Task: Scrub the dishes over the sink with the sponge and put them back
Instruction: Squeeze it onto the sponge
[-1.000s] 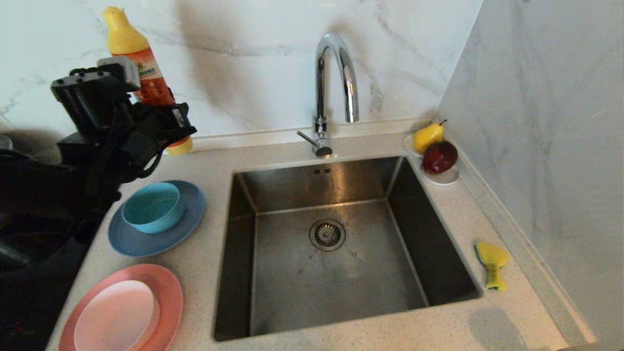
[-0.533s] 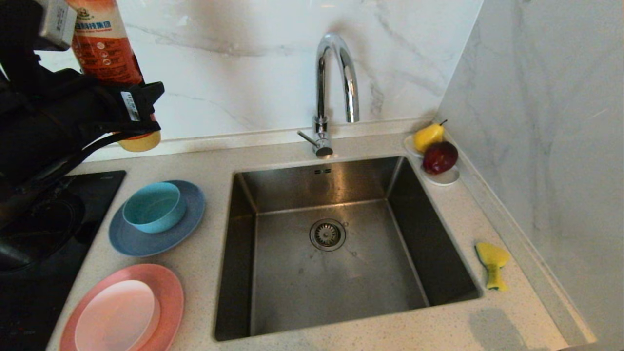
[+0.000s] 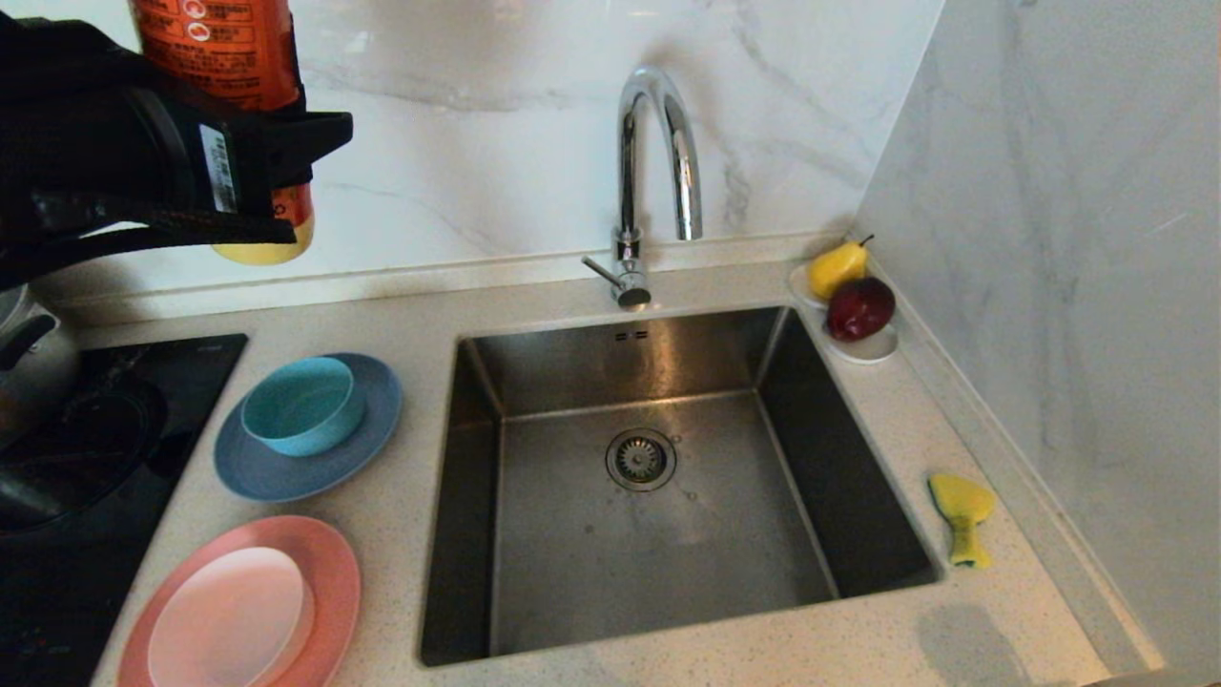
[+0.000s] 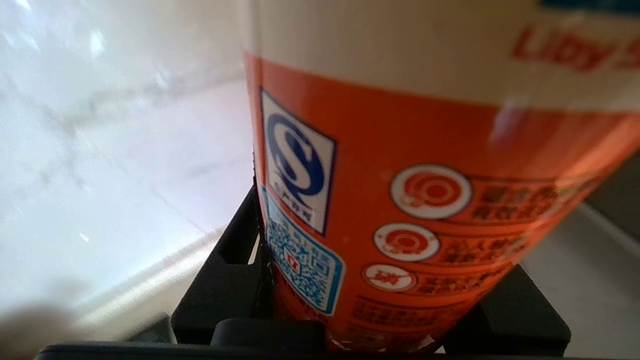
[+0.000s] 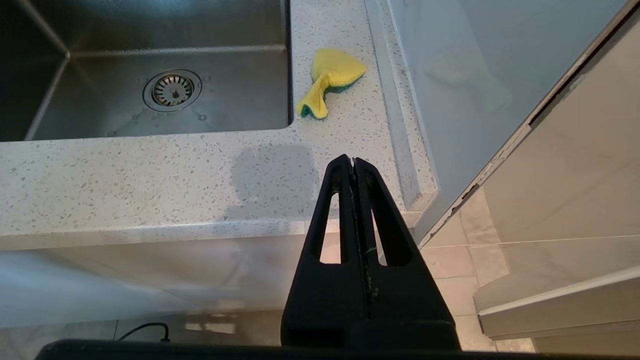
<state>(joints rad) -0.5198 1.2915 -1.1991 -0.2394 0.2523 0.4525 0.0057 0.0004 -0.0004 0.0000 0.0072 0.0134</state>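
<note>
Speckled grey counter (image 3: 401, 534) runs in front of a white marble wall, and I go from left to right. At the far left I see a black cooktop (image 3: 114, 458) with a metal kettle (image 3: 29, 353) at its edge. High above that, my left gripper (image 3: 272, 167) is closed around the orange detergent bottle (image 3: 224, 48), which is upright and up in the air with its yellow base (image 3: 262, 250) pointing down; in the left wrist view the black fingers (image 4: 225, 280) hug both sides of the bottle's label. Below it on the counter sits the teal bowl (image 3: 303, 405) on the blue-grey plate (image 3: 286, 472). Nearer to me the small pale pink dish (image 3: 229, 618) lies on the salmon-pink plate (image 3: 329, 582). Next comes the steel sink (image 3: 572, 553) with its round drain (image 3: 640, 459) and the shiny tap (image 3: 653, 172) behind it. At the sink's far right corner a white saucer (image 3: 868, 348) holds a pear (image 3: 838, 266) and an apple (image 3: 860, 307). Right of the sink the yellow sponge (image 3: 963, 515) lies on the counter, near the wall. My right gripper (image 5: 354, 162) is pressed shut with nothing in it, parked low in front of the counter edge, well apart from the sponge
</note>
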